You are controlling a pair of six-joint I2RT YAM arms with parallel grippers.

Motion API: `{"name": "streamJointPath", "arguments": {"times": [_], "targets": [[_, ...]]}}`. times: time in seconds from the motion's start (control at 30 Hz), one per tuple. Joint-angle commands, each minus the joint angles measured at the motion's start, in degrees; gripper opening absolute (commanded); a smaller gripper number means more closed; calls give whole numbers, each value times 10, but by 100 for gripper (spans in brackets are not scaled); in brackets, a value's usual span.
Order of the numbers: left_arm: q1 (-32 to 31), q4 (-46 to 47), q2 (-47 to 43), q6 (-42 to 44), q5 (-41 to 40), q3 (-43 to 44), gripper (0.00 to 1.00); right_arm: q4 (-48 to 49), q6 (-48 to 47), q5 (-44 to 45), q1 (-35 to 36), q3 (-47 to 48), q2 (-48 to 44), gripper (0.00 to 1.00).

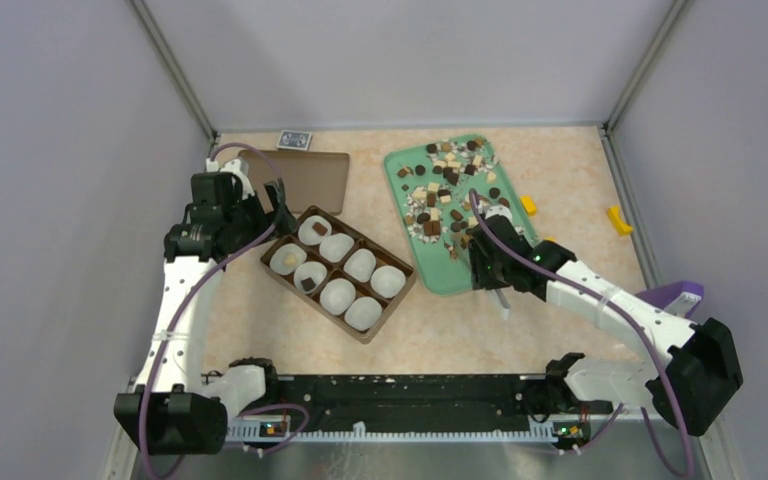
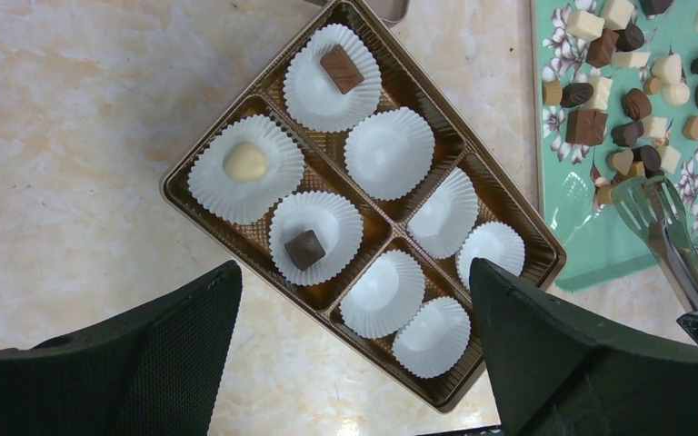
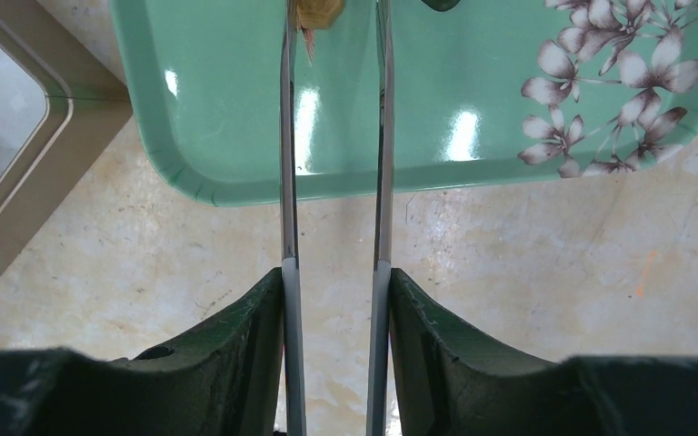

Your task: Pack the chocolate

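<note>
Marbled table [image 1: 560, 170] holds a green tray [image 3: 473, 54] and a brown box [image 2: 253, 257] of 8 paper cups [image 2: 391, 150], 3 filled. Left gripper [image 2: 354, 268] hangs spread wide over the box. Right gripper [image 3: 334, 291], nearer, clamps tongs [image 3: 287, 182] pointing up-tray; loose chocolate [image 2: 587, 125] lies just ahead, 1 tan piece [image 3: 314, 11] between their arms.

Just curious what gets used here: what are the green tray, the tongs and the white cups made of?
The tray looks like glossy plastic: glare spots, printed flowers. The tongs look like metal: thin, shiny strips. The cups seem matte paper: pleated walls.
</note>
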Motion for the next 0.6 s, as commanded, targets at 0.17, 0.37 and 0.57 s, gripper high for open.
{"name": "streamJointPath", "arguments": {"times": [0.17, 0.37, 0.57], "targets": [[-5, 23, -3, 3, -6, -1, 99, 27, -1, -9, -5, 20, -23, 42], [-7, 24, -3, 0, -7, 1, 99, 29, -1, -12, -5, 34, -41, 43], [-8, 23, -4, 0, -7, 2, 99, 27, -10, -14, -5, 42, -39, 43]]}}
